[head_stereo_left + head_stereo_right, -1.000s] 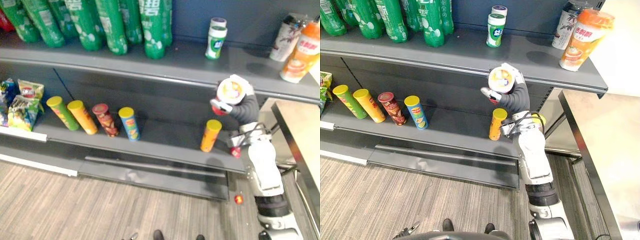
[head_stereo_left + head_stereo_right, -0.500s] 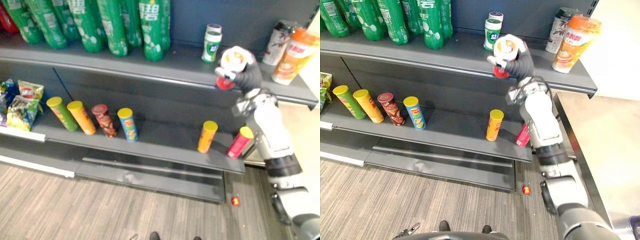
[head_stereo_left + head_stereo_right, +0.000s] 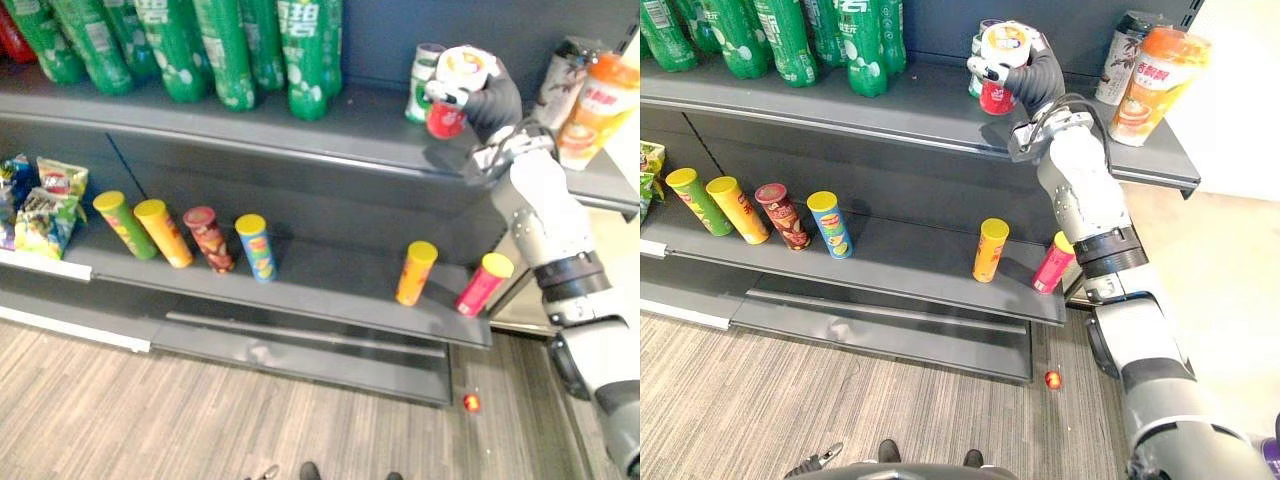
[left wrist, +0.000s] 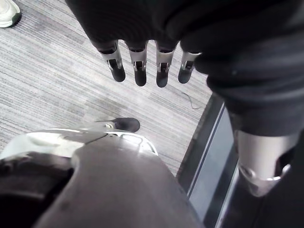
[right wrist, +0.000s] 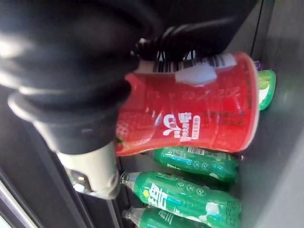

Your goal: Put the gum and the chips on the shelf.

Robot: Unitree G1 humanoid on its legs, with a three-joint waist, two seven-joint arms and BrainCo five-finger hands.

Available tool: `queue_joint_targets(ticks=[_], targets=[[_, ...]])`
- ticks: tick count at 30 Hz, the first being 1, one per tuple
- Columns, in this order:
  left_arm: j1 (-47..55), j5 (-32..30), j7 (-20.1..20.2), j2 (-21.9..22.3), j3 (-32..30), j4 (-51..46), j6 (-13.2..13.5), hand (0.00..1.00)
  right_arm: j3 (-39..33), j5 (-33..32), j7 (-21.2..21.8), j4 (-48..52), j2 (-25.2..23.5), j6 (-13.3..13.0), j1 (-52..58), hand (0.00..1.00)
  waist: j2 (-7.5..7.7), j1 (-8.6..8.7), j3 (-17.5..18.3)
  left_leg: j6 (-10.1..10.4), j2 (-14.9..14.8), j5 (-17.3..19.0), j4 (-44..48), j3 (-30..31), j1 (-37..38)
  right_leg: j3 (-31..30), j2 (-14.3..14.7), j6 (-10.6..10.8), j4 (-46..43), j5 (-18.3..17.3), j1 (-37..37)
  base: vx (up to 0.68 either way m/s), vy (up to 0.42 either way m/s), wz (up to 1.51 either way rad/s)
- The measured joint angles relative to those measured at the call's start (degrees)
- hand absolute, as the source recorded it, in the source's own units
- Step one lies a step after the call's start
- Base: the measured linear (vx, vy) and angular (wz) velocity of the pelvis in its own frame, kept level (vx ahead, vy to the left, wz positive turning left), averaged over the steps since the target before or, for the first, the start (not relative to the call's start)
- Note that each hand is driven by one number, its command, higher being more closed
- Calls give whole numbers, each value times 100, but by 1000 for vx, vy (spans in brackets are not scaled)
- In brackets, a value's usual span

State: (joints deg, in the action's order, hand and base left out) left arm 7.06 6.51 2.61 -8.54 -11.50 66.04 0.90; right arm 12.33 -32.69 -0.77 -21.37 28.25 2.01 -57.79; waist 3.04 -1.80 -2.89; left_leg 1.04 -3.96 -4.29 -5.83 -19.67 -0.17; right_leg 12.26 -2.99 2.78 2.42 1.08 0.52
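**Cup raised to the top shelf**
The right hand (image 3: pixel 492 98), fingers curled round the red cup (image 3: pixel 445 120), has risen from below the top shelf (image 3: pixel 300 135). It now holds the cup over it, just beside the gum (image 3: pixel 418 90) standing there. Whether the base touches cannot be told. Setting down and letting go looks next. The left hand (image 4: pixel 137 57) hangs straight-fingered above the floor (image 4: pixel 57 90).

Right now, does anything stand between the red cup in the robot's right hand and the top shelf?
Nothing visible: the right hand holds the red white-lidded cup over bare grey shelf; a green-and-white bottle stands close behind it.
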Motion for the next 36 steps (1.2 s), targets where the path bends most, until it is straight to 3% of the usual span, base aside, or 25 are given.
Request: queue_joint_targets(ticks=[12,31,32,36], targets=[[-53,-1,-2,-9,-1,0,-22,0,160,3,71,-251,-41,120,-64,100,3,-4,-31,10,-18,-9,-1,13,-59,11,21,-11,51,7,-26,3,0,0],[-268,9,-28,-53,-23,-72,-14,0,-79,80,9,-631,-614,124,-390,100,92,-4,-322,24,-17,-37,0,158,-177,137,24,-12,55,6,-83,20,0,3],[-284,9,-34,-51,-23,-74,-14,0,-94,87,9,-634,-620,121,-390,0,91,-10,-332,23,-16,-37,-1,163,-178,139,23,-12,51,6,-83,0,0,0],[-295,9,-35,-52,-23,-113,-8,0,-119,135,12,-651,-638,113,-390,0,102,-10,-395,23,-17,-37,-1,170,-181,147,23,-13,49,5,-85,0,0,0]])
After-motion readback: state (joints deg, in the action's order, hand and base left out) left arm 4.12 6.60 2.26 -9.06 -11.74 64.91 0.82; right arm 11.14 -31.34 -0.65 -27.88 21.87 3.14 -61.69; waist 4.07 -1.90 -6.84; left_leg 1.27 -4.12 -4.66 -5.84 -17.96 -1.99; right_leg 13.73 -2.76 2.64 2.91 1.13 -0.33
